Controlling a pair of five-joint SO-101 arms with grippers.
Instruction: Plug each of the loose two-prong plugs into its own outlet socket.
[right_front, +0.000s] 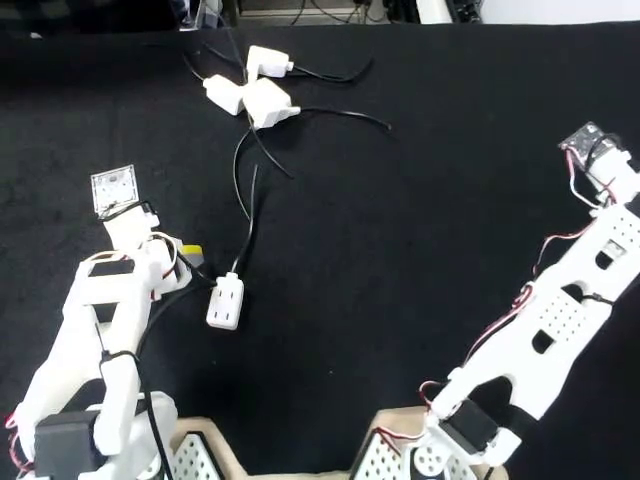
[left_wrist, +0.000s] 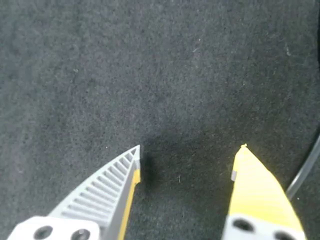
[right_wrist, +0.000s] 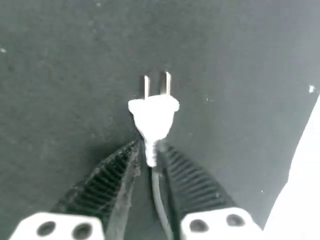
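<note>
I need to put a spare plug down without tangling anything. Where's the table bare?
Bare cloth spans the middle, between the outlet socket and the right arm. Crowded: the far cluster of white connectors and their cables.

The left arm (right_front: 95, 330) is folded near the tabletop's near-left corner. Its left gripper (left_wrist: 190, 150) points down with jaws spread wide. The right arm (right_front: 560, 310) stretches toward the right edge, and its right gripper (right_wrist: 151, 145) has its jaws pinched on a plug (right_wrist: 154, 112) at the neck.

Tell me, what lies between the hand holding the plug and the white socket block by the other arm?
Only bare black cloth, seen in the high view, between the right hand with its plug and the socket block.
</note>
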